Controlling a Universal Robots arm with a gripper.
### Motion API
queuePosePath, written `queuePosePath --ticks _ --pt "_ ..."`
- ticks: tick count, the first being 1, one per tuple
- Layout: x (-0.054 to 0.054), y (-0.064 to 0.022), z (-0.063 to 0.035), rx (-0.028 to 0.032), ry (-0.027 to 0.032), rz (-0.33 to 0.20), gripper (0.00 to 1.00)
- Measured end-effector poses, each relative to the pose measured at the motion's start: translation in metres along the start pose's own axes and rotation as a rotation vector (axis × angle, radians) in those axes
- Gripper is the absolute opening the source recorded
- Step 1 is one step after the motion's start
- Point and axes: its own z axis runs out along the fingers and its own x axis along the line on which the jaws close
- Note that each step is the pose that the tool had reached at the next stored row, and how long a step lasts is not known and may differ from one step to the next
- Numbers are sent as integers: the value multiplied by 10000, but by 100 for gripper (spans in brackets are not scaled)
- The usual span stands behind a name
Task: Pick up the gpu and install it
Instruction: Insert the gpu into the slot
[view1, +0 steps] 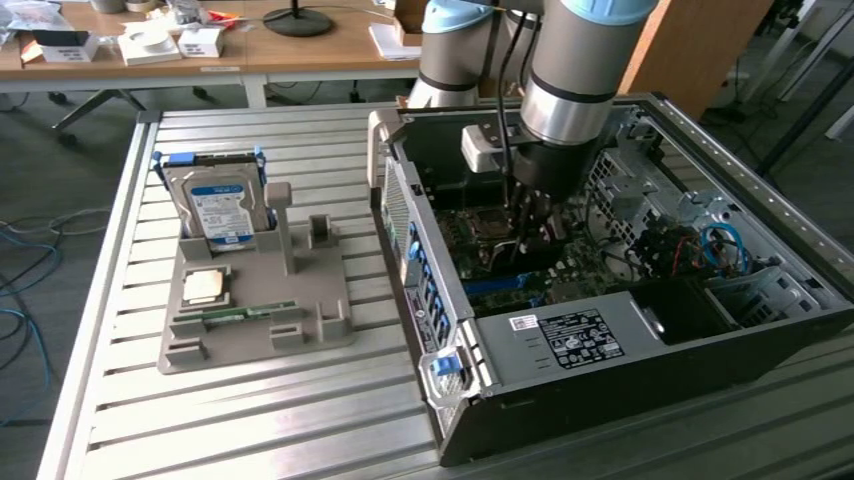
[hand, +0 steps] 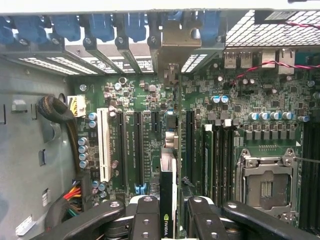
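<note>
Slatted table (view1: 267, 420) with the open computer case (view1: 641, 350) on it, and my arm (view1: 574, 90) reaching down inside. On the wrist view I've got the motherboard (hand: 240, 100) below. The gripper (hand: 170, 210) is clamped on the gpu (hand: 168, 175) — card edge-on between both fingers, right over the expansion slots — seated or not, I can't tell.

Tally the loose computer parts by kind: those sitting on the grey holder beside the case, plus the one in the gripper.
Hard drive: 1
CPU chip: 1
RAM stick: 1
gpu, clamped edge-on in the gripper above the motherboard slots: 1
Total: 4
</note>
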Motion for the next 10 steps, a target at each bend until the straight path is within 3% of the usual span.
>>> queuePosePath --ticks 10 --pt "1 15 2 2 28 -2 26"
